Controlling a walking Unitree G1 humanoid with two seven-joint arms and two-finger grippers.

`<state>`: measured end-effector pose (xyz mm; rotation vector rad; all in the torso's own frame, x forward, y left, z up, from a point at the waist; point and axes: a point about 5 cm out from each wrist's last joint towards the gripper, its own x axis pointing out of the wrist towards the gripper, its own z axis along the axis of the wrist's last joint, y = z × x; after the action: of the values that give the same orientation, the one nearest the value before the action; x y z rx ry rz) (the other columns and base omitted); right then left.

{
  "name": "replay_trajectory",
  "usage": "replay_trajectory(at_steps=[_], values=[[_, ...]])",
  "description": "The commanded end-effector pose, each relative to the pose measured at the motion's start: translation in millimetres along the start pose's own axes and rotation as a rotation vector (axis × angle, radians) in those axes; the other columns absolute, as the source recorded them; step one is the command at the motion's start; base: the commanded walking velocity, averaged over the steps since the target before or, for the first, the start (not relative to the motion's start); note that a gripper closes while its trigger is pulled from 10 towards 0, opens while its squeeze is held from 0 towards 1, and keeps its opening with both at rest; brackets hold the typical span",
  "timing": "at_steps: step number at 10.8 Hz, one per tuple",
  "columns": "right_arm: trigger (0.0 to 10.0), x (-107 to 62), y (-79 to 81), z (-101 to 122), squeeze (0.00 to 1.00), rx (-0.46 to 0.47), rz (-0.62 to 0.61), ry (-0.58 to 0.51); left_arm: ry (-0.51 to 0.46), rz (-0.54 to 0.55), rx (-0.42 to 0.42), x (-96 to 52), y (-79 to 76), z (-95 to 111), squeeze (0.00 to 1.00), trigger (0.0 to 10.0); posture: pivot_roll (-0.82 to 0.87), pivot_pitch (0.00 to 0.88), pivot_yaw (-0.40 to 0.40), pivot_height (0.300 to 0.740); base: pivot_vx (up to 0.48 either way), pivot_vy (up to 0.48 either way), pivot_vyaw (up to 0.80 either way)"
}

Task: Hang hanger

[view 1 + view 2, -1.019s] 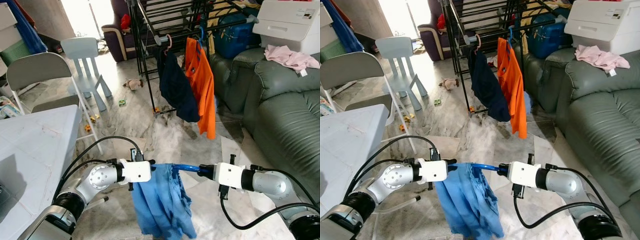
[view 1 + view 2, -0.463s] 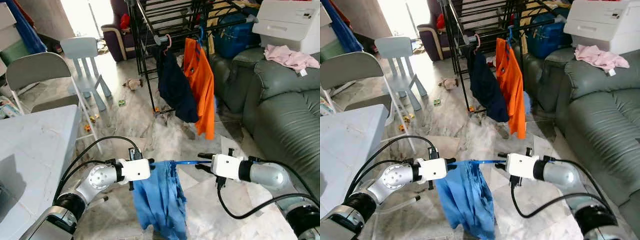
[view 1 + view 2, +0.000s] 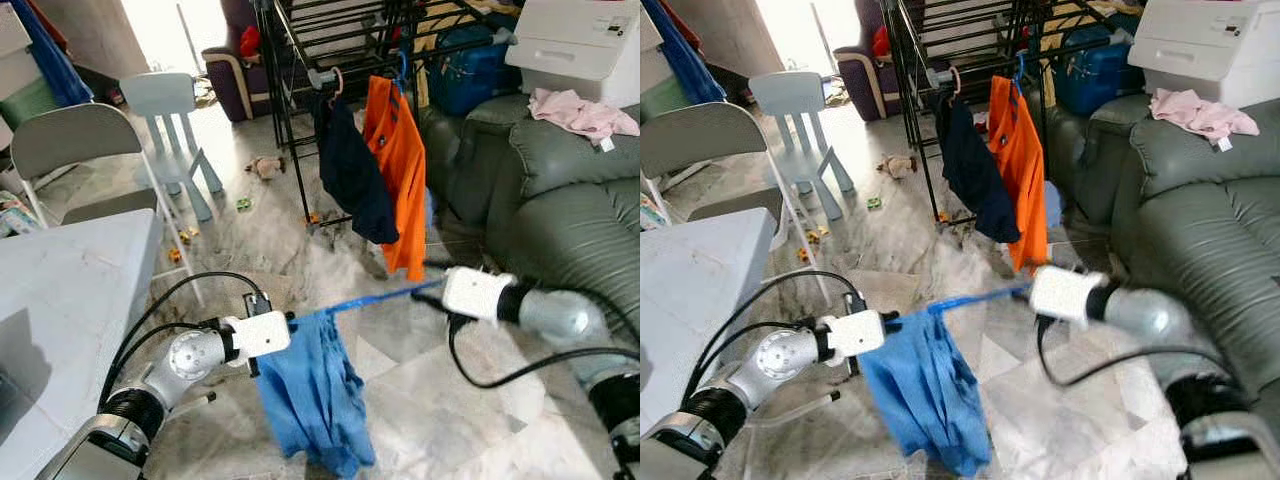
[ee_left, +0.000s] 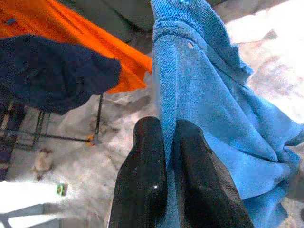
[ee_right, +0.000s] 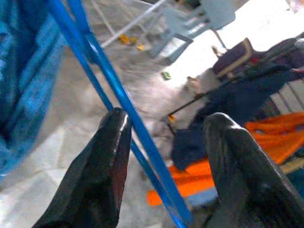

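Note:
A blue hanger (image 3: 370,298) slants up from my left gripper (image 3: 291,320) to my right gripper (image 3: 433,280), low in front of me. A blue garment (image 3: 310,400) hangs from its lower end. In the left wrist view the left fingers (image 4: 147,180) are pinched together on the blue cloth (image 4: 213,95). In the right wrist view the right fingers (image 5: 109,166) stand wide apart with the hanger's blue bars (image 5: 118,95) running between them. The black drying rack (image 3: 300,100) stands ahead, with a navy garment (image 3: 350,170) and an orange one (image 3: 400,170) on it.
A grey-green sofa (image 3: 560,210) fills the right, with a pink cloth (image 3: 580,112) and a white box (image 3: 580,40) on it. At the left are a white table (image 3: 70,290), a grey folding chair (image 3: 70,140) and a pale blue child's chair (image 3: 170,110). Small toys dot the marble floor.
My right gripper has risen and moved right, towards the rack, tilting the hanger's right end up. The left gripper stays low on the blue garment, which now hangs nearer to it.

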<state>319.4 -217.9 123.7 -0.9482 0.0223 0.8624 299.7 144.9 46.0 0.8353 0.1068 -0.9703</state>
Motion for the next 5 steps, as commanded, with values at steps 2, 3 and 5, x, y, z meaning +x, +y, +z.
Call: replay_trajectory(at_steps=[2, 3, 5], values=[[10.0, -3.5, -22.9, 2, 1.00, -0.054, -0.150, -0.001, 0.046, 0.039, -0.018, -6.5, 7.1, -9, 0.00, 0.0, -0.13, 0.000, 0.137, 0.740, 0.000, 0.000, 0.00], [10.0, -3.4, -28.5, 3, 1.00, -0.059, -0.202, -0.006, 0.060, 0.049, -0.027, -6.0, 7.2, -10, 0.00, 0.0, -0.13, 0.000, 0.137, 0.740, 0.000, 0.000, 0.00], [10.0, -6.6, -43.4, 9, 1.00, -0.059, -0.429, -0.045, 0.091, 0.189, -0.252, -6.1, 16.4, -18, 0.00, 0.0, -0.12, 0.000, 0.136, 0.740, 0.000, 0.000, 0.00]])
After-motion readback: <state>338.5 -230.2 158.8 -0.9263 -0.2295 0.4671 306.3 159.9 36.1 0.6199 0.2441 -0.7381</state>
